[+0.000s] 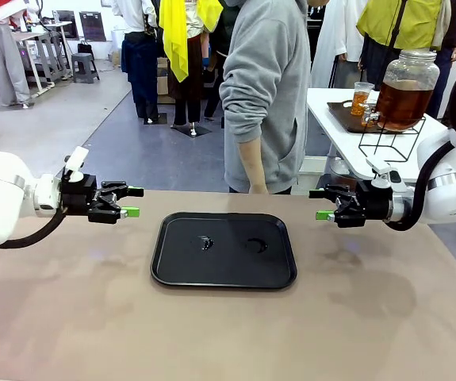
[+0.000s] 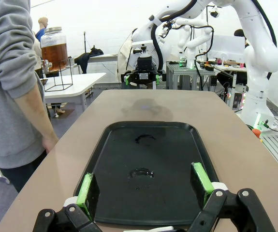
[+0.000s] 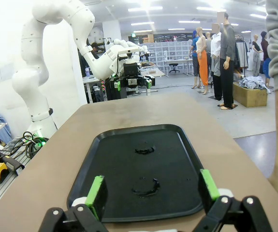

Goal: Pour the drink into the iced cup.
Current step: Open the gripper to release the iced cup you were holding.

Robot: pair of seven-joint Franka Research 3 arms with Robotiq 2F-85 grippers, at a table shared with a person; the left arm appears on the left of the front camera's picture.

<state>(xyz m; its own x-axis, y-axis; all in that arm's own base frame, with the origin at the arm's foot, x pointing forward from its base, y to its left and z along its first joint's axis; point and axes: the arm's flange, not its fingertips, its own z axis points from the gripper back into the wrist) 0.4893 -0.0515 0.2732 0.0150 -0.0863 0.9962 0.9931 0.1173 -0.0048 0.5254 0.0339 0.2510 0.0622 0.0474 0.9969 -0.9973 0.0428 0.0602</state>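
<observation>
Two tools, the left tool [image 1: 131, 202] and right tool [image 1: 323, 205], are held agape, empty; the drink [image 1: 403, 101], well beyond the right tool, is judged heavy, fragile; its tap [image 1: 369, 118] is best worked.

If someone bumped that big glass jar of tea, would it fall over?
Possibly. The glass jar looks mostly full of amber drink, so it is probably heavy and hard to budge. But it sits raised on a thin wire stand, so a hard push might tip it, and glass could break.
</observation>
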